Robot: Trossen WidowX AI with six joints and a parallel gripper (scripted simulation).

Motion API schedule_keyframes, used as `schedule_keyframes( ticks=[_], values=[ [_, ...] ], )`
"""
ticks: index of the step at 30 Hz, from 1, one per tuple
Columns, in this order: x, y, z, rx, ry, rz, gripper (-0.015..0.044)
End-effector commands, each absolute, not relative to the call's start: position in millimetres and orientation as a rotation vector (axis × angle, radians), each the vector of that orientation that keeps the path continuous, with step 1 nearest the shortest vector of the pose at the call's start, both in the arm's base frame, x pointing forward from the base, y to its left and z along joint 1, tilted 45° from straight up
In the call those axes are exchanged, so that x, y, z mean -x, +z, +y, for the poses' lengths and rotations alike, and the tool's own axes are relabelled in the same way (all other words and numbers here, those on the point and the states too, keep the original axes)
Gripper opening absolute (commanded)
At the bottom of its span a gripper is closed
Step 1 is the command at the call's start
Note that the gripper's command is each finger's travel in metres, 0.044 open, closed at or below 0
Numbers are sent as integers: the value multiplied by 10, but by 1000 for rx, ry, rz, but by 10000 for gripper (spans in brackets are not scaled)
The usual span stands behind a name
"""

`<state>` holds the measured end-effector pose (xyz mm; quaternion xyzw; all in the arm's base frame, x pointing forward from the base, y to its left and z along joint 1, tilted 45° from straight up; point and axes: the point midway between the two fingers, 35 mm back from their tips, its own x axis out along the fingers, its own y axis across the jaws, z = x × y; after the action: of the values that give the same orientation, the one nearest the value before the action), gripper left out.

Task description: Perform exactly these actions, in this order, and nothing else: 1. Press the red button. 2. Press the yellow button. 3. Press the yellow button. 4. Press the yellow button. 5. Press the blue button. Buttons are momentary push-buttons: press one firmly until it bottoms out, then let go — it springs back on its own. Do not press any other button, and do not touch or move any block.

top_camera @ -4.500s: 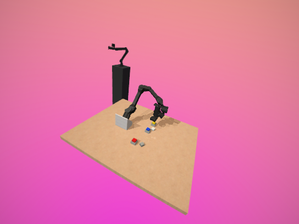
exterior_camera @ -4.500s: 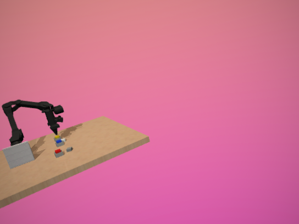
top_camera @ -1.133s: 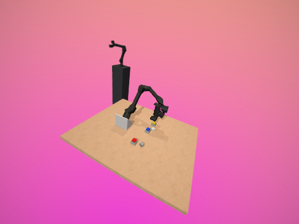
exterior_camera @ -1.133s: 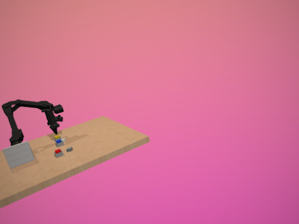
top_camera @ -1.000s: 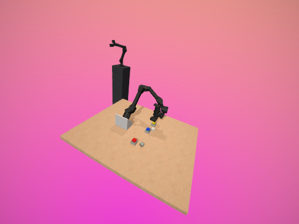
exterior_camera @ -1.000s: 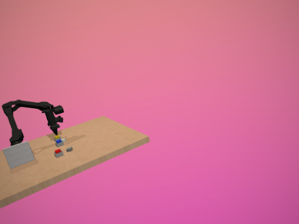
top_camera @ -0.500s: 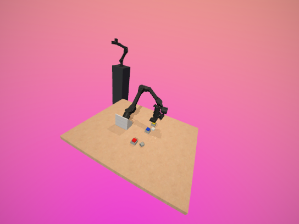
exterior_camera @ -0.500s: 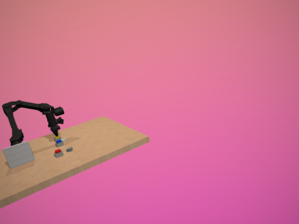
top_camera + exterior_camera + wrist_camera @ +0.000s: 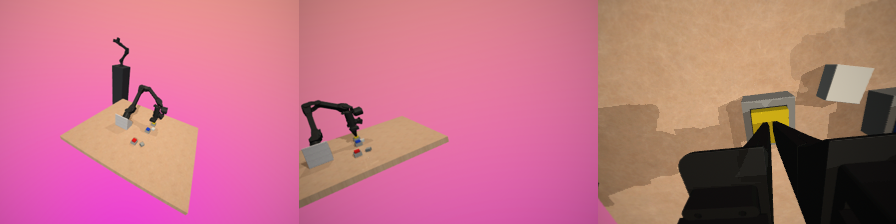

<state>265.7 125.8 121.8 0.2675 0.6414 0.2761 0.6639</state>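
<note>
My gripper [image 9: 153, 121] [image 9: 356, 135] [image 9: 770, 126] is shut and empty, pointing down, its tips at the yellow button's cap. The yellow button [image 9: 154, 123] [image 9: 356, 137] [image 9: 769, 114] sits in a grey housing; the fingers hide the near part of its cap in the wrist view. How far the cap is pushed in I cannot tell. The blue button [image 9: 148, 129] [image 9: 358, 141] stands beside it; in the wrist view mostly its dark grey housing [image 9: 878, 112] shows at the right edge. The red button [image 9: 134, 140] [image 9: 356, 151] stands farther off, away from the gripper.
A white block [image 9: 153, 129] [image 9: 362, 140] [image 9: 852, 84] lies close to the yellow and blue buttons. A grey block [image 9: 142, 144] [image 9: 368, 149] lies beside the red button. A light grey slanted panel [image 9: 122, 122] [image 9: 317, 155] stands near the arm's base. A second arm stands on a black pedestal [image 9: 121, 82] behind.
</note>
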Motion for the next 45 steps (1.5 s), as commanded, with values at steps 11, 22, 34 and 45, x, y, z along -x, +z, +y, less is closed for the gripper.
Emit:
schedule_keyframes(
  ticks=[11,22,34,45],
  values=[
    [-2638,1791,660,-604,618,1458,20],
    [-2622,1100,-150,-597,607,1462,20],
    [-2577,634,-56,-600,613,1459,20],
    [-2568,439,150,-602,616,1458,20]
  ],
)
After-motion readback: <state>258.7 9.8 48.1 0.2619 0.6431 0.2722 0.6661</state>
